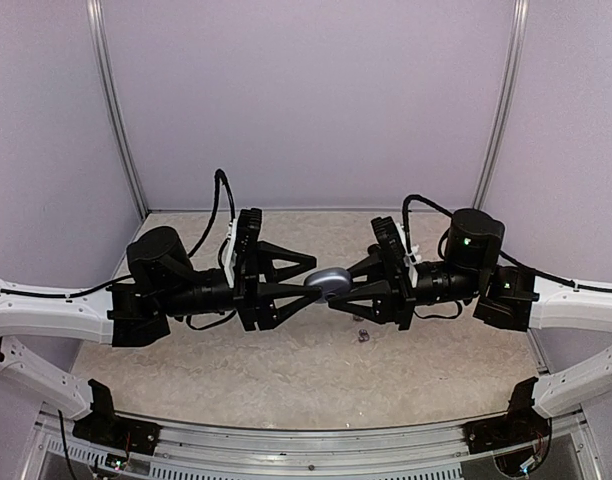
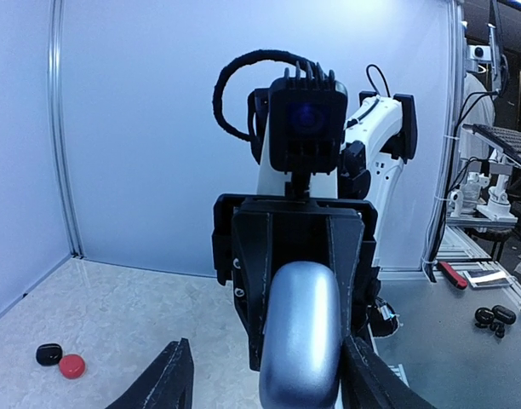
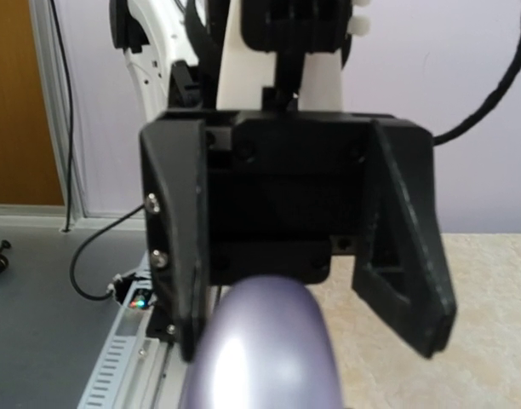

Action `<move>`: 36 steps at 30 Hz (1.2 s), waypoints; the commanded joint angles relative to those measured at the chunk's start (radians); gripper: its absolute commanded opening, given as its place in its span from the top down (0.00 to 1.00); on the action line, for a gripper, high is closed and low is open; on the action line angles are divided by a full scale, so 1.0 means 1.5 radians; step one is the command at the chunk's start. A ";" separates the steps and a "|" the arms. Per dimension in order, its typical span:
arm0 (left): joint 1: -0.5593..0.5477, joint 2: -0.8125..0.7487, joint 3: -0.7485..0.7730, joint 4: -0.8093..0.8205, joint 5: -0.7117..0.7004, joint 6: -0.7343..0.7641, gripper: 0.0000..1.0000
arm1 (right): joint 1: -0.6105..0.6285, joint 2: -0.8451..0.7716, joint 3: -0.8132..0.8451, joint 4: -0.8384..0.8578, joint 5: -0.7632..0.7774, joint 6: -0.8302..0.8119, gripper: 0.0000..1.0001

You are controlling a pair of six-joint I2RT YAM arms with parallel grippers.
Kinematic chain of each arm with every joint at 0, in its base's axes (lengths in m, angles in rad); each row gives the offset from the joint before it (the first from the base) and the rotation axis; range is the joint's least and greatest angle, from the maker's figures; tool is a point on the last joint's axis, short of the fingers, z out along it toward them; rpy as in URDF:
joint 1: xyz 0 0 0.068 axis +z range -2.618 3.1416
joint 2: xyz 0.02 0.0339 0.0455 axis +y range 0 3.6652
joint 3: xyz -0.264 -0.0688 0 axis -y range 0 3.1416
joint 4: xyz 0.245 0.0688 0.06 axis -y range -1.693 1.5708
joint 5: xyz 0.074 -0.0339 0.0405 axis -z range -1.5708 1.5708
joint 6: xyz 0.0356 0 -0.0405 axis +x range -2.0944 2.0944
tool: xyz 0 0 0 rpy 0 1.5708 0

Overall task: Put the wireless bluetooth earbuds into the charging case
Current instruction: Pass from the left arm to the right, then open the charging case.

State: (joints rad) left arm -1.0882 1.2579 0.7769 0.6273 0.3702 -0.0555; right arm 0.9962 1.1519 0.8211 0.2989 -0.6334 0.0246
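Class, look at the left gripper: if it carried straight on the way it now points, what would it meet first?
Most likely the silver-grey pebble-shaped case, held mid-air by the right gripper between the open jaws of the left gripper. The right gripper itself sits just behind it.

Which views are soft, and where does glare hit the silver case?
Top external: sharp and evenly lit, only a small highlight on the silver case. Left wrist: the case and the background are fairly crisp, with a soft vertical sheen down its front. Right wrist: softest; the case sits too close to the lens, blurred, with a broad pale glare patch.
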 commanded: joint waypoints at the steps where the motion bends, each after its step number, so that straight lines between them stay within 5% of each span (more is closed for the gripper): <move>1: 0.002 0.002 0.021 -0.011 -0.041 -0.007 0.42 | -0.004 -0.018 -0.003 -0.021 0.003 -0.038 0.84; 30: 0.057 -0.010 0.007 0.013 -0.064 -0.077 0.37 | -0.007 -0.022 -0.025 -0.036 0.033 -0.054 0.91; 36: 0.083 -0.014 -0.015 0.018 -0.115 -0.098 0.36 | -0.063 -0.060 -0.061 -0.013 0.035 -0.006 0.92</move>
State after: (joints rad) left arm -0.9909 1.2564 0.7738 0.6289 0.2710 -0.1764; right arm 0.9665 1.1187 0.7696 0.2375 -0.5873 -0.0460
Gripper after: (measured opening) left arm 0.634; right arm 0.275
